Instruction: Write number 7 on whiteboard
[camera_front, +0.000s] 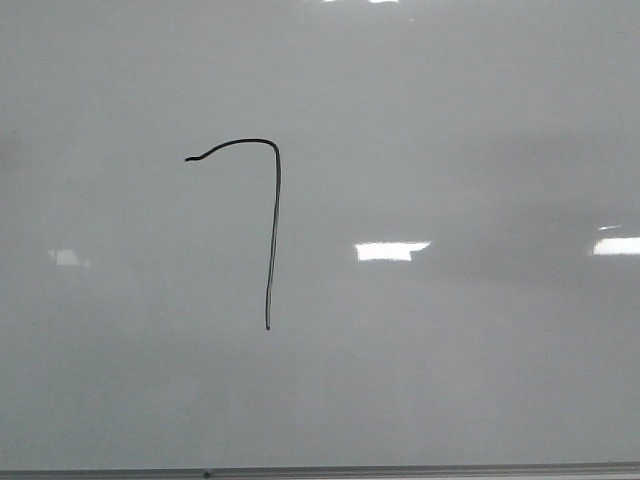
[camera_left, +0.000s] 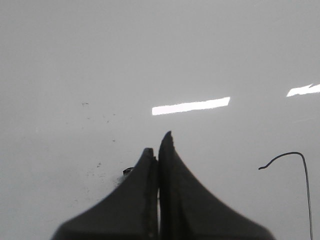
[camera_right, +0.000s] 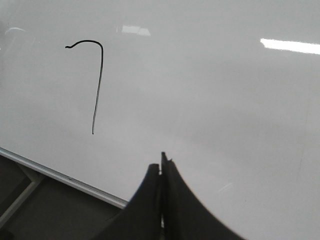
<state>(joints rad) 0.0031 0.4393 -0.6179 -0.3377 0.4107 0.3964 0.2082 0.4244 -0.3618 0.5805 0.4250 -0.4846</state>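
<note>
the number 7 (camera_front: 272, 235) stands complete on the whiteboard (camera_front: 480, 380), left of centre in the front view. the left gripper (camera_left: 158, 145) and right gripper (camera_right: 162, 165) have fingers pressed together, holding nothing visible. writing looks finished; i judge only retreating clear remains.

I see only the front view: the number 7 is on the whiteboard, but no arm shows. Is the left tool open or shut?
Observer: The left tool is shut, over the whiteboard and off to one side of the number 7.
Operator: And the right tool?
Observer: The right tool is shut too; no pen shows between its fingers.
Operator: Is the board clean elsewhere?
Observer: Not fully: small dark specks lie near the left tool.
</note>
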